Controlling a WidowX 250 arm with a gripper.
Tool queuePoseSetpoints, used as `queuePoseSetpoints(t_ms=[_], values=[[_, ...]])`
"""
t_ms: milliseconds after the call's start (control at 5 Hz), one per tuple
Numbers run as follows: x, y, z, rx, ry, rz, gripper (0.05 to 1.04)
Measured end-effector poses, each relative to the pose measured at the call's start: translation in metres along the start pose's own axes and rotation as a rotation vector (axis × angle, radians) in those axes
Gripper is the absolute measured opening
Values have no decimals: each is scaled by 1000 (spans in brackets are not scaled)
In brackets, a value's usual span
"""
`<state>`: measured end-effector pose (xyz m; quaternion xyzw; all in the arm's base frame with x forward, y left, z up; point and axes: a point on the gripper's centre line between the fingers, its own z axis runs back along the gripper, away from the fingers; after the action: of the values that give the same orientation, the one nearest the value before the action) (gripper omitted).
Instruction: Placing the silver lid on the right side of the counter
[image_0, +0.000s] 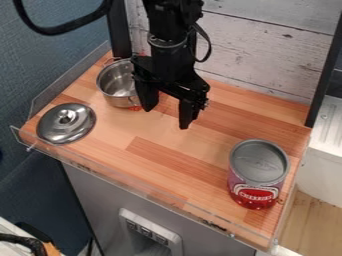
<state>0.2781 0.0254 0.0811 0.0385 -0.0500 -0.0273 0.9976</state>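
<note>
The black gripper (167, 117) hangs over the back middle of the wooden counter, its two fingers spread apart with nothing between them. At the counter's left front corner lies the silver lid (67, 123), flat with its round knob facing up. The lid is to the left of the gripper and apart from it. On the right side of the counter (180, 162), a can stands well away from both.
A steel pot (119, 85) stands at the back left, partly behind the gripper. The red can (259, 172) is upright near the right front. A low clear rail runs along the front and left edges, and a white plank wall (267, 55) closes the back.
</note>
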Motion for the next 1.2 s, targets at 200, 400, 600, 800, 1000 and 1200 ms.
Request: queuePoseSetpoints(t_ms=[200, 400, 600, 800, 1000, 1200], values=[[-3, -1, -8, -4, 30, -11, 1000], [-10, 48, -22, 19, 44, 22, 1001], [-20, 83, -35, 33, 51, 67, 1001], [-30, 121, -42, 39, 38, 118, 1000], [-37, 143, -50, 46, 44, 164, 1001], [-36, 161, -50, 57, 33, 179, 1000]])
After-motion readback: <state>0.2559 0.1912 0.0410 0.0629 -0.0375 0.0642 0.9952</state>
